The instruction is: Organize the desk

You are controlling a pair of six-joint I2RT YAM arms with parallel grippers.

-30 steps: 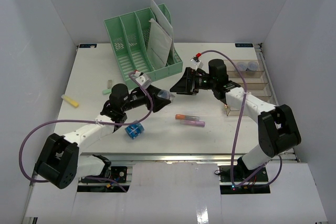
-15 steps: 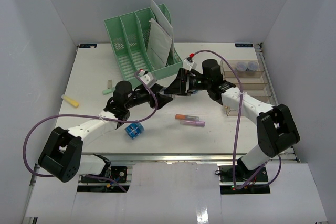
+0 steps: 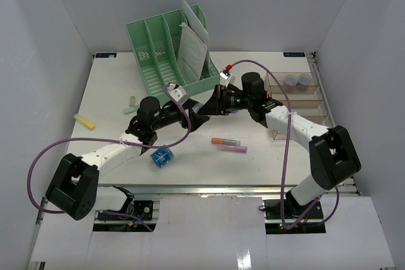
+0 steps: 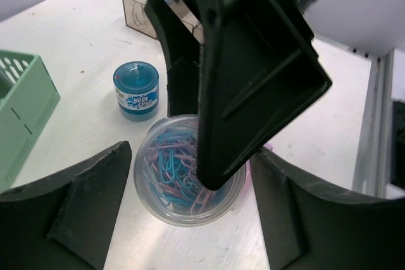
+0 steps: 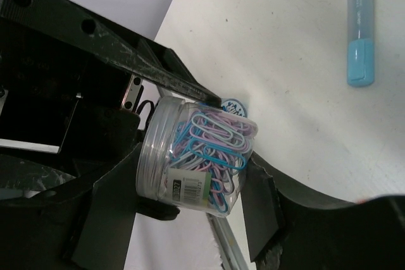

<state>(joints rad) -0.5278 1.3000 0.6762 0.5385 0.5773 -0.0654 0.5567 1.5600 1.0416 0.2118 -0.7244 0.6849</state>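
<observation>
Right wrist view, Sam: do you read that as a grip? The right gripper (image 5: 190, 184) has one finger against the lid end of the jar of paper clips (image 5: 196, 156) and the other against its base. It is partly closed, and I find no gap.

Sam: I read it as a hold, end to end. The left gripper (image 4: 190, 162) is the doubtful one. In its own camera the jar sits between its fingers, which stand fairly wide. I cannot tell whether they touch the plastic or stand just off it.

Kim: So both are at the jar, in the air just in front of the right front corner of the green file rack (image 3: 171, 52).

Sam: Yes, above the desk (image 3: 266, 162), which spreads white and flat under the rack and out to the left, right and front of it. I judge this a hand-over, and this is the risky part: a dropped jar would land there and roll.

Kim: How would you do it well?

Sam: One gripper must be firm before the other lets go. Lid and base are flat, so the end-to-end hold should serve if the fingers sit centred; off centre, the jar may pivot. The giver should open wide and draw straight back without brushing the plastic. The carrier should rise clear before swinging.

Kim: Swinging where?

Sam: My guess is the clear tray (image 3: 297, 102), well to the right of the rack, where two small round tubs (image 3: 297, 80) sit in the far compartment.
</observation>
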